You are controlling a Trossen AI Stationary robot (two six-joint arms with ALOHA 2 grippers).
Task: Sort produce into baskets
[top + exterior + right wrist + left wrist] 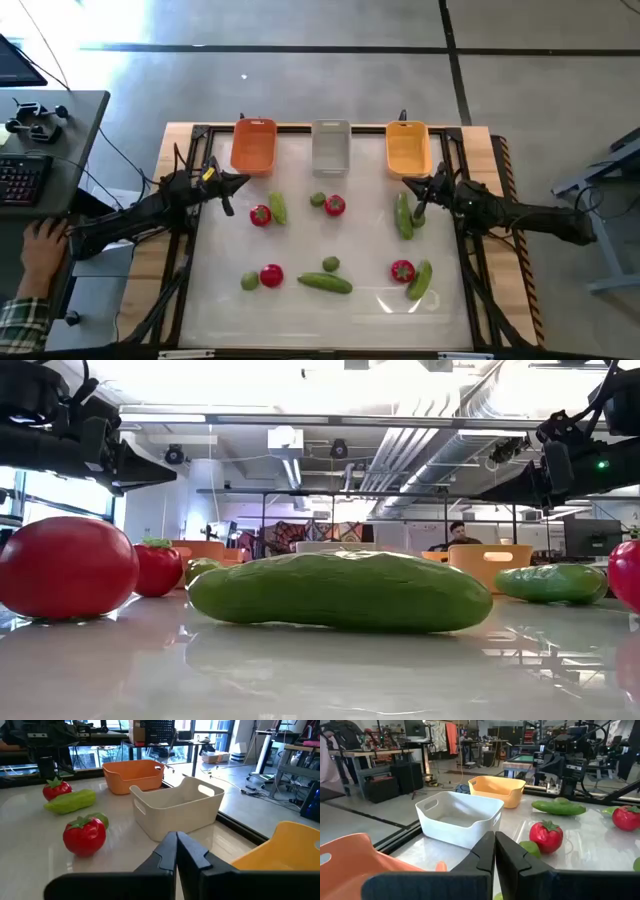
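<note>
Three baskets stand along the table's far edge: orange-red (253,145), pale grey (331,145) and yellow-orange (408,148). All look empty. Tomatoes (260,215) (334,205) (271,275), cucumbers (277,208) (403,215) (324,283) and limes (318,199) (330,264) (249,282) lie scattered on the white tabletop. My left gripper (228,195) is shut and empty, above the table near the orange-red basket; its own view (495,851) shows the fingers together. My right gripper (418,203) is shut and empty, above the cucumber near the yellow-orange basket; its own view (176,847) shows the same.
Another tomato (402,270) and cucumber (419,280) lie near the front right. A raised frame (190,130) runs around the table. A side desk with a keyboard (20,178) stands at the left, and a person's hand (40,245) is beside it.
</note>
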